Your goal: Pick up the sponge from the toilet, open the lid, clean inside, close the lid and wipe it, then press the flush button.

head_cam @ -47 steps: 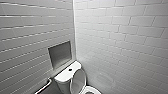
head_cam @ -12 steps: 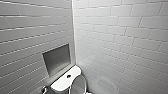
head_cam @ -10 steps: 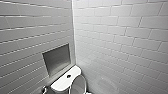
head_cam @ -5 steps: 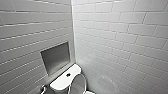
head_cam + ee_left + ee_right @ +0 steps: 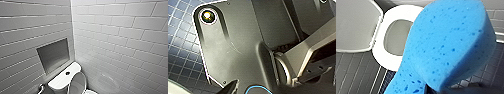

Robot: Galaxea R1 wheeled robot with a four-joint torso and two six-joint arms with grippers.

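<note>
1. Left end effector [image 5: 231, 87]: it hangs over dark tiled floor [image 5: 183, 50], and I cannot tell whether it is clenched or released.
2. The toilet [image 5: 65, 79] stands in the far corner. The lid [image 5: 79, 82] is raised against the tank, its concave underside facing out over the bowl. The flush button [image 5: 67, 73] sits on the tank top.
3. The bowl opening [image 5: 394, 36] is exposed; its long axis runs out from the tank.
4. Right end effector [image 5: 453, 89]: judged to be grasping the sponge [image 5: 448, 45], which sits above the floor just beside the seat ring. Its long axis points away from the wrist toward the bowl. This arm looks the nearer one, so cleaning inside would mean going down into the opening.
</note>
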